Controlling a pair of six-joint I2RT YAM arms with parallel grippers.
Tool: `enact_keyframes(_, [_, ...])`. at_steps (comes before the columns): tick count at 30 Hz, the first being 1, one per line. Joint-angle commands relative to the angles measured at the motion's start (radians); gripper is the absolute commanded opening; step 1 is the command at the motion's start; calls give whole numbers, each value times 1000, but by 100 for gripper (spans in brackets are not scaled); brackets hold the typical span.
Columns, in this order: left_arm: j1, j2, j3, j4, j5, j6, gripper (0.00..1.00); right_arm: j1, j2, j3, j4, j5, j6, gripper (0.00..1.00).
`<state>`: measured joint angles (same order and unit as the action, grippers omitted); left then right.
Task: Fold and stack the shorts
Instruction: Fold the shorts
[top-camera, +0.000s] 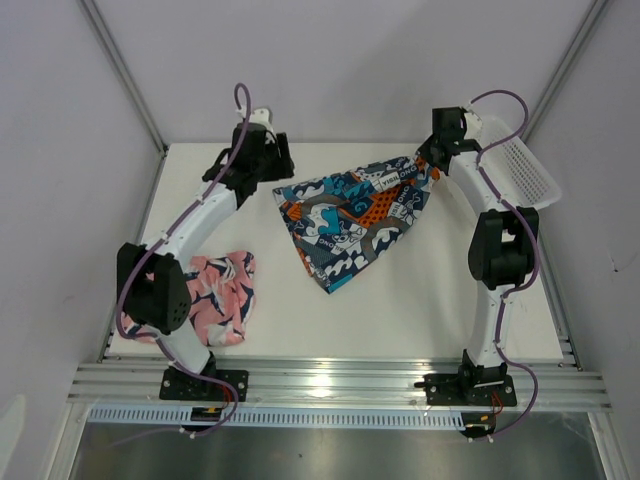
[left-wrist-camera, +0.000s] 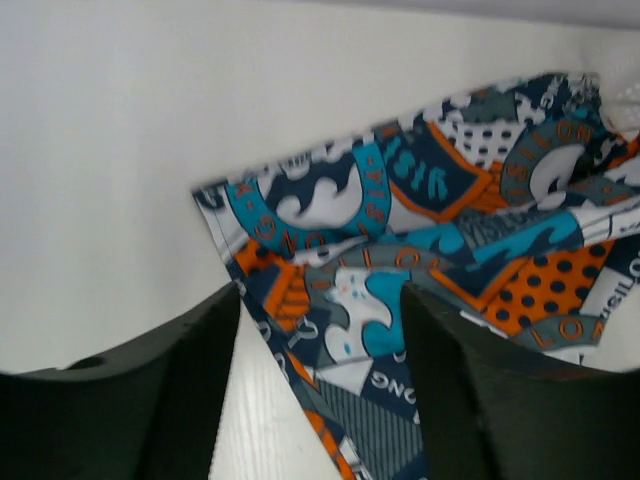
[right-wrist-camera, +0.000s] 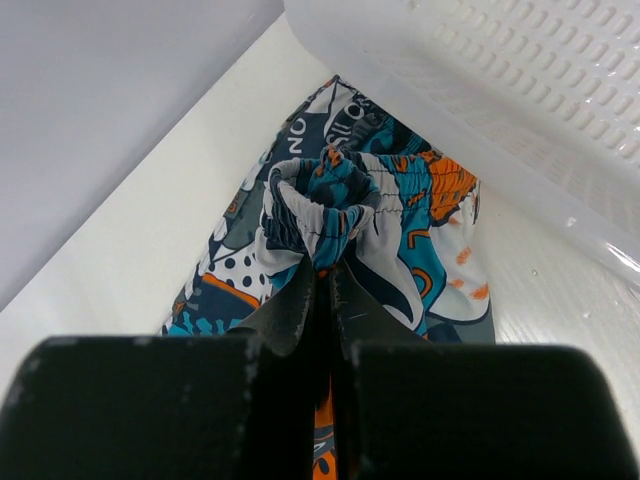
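The blue, teal and orange patterned shorts (top-camera: 350, 215) lie spread on the white table at mid-back, tapering to a point toward the front. My right gripper (top-camera: 432, 165) is shut on their bunched waistband (right-wrist-camera: 320, 215), holding that end a little raised at the back right. My left gripper (top-camera: 270, 165) hangs open just over the shorts' left corner (left-wrist-camera: 330, 250); the fabric edge shows between its fingers (left-wrist-camera: 190, 400), apart from them. The pink shorts (top-camera: 220, 290) with navy-and-white shapes lie crumpled at the front left, partly hidden behind the left arm.
A white mesh basket (top-camera: 520, 165) sits tilted at the table's back right edge, close beside the right gripper; its wall (right-wrist-camera: 480, 80) fills the right wrist view's upper right. Grey walls enclose the table (top-camera: 420, 300); an aluminium rail runs along the front.
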<state>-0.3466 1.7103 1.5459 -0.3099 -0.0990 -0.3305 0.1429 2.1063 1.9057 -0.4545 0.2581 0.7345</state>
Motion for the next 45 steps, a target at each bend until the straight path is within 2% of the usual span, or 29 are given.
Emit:
enact_keyframes(1, [1,-106,-116,84,85,-7,71,3,9,21,42,-10,-15,0])
enact_keyframes(2, [1,-116,-172,113,109,14,80,4,8,18,45,-17,-20,0])
enact_keyframes(5, [1,-147,-246,138,203,42,88,7,12,19,51,-25,-27,0])
enact_keyframes(9, [0,-163,-334,176,262,77,91,7,14,23,56,-33,-35,0])
enact_keyframes(14, [1,-141,-421,281,382,128,92,4,18,23,59,-42,-46,0])
enact_keyframes(18, [0,-77,-411,305,458,143,91,0,18,21,60,-57,-56,0])
enact_keyframes(23, [0,-3,-397,345,381,157,91,-2,23,21,69,-80,-67,0])
enact_keyframes(27, [0,75,-331,319,367,246,91,-5,24,21,76,-92,-72,0])
enact_keyframes(33, [-3,149,-230,172,259,301,85,-11,24,21,80,-106,-66,0])
enact_keyframes(36, [12,215,-167,108,281,263,77,-12,26,23,82,-114,-64,0])
enact_keyframes(45, [23,245,-242,221,351,111,76,-16,32,21,79,-115,-63,0])
